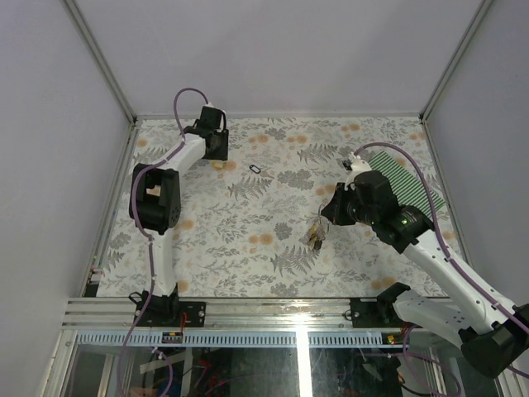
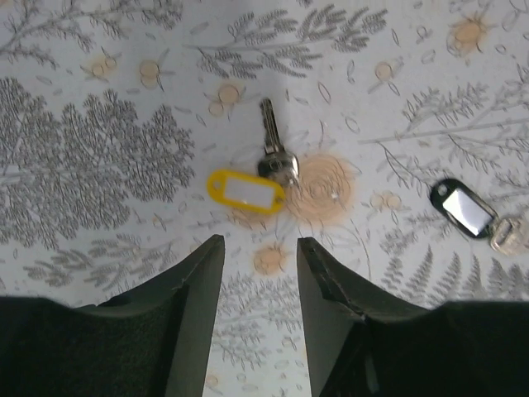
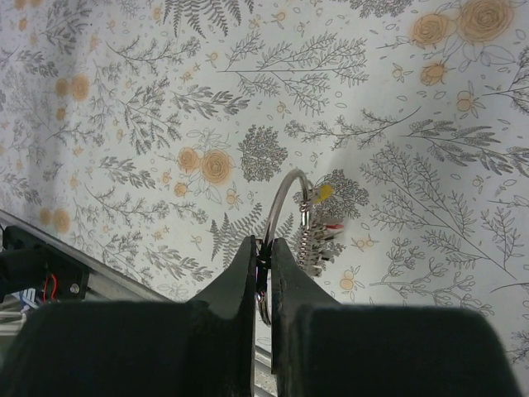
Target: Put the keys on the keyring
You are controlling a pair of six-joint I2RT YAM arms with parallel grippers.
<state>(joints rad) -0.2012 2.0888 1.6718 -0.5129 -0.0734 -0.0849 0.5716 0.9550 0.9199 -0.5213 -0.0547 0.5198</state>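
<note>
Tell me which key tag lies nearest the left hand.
The yellow tag, straight ahead of the left hand; the black tag lies off to the side.

No legible text or labels

Left arm (image 1: pixel 157 203) reaches toward 12 o'clock, left end effector (image 2: pixel 260 248) facing down, fingers apart. Right arm (image 1: pixel 434 252) angles toward 10 o'clock, right end effector (image 3: pixel 263 245) clamped tight.

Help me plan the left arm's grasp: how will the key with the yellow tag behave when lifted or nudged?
The key looks like thin flat metal lying flush on the cloth, so it probably slides rather than rolls and offers little edge to pinch. The yellow tag appears joined loosely at its head, so it would likely dangle and swing.
</note>
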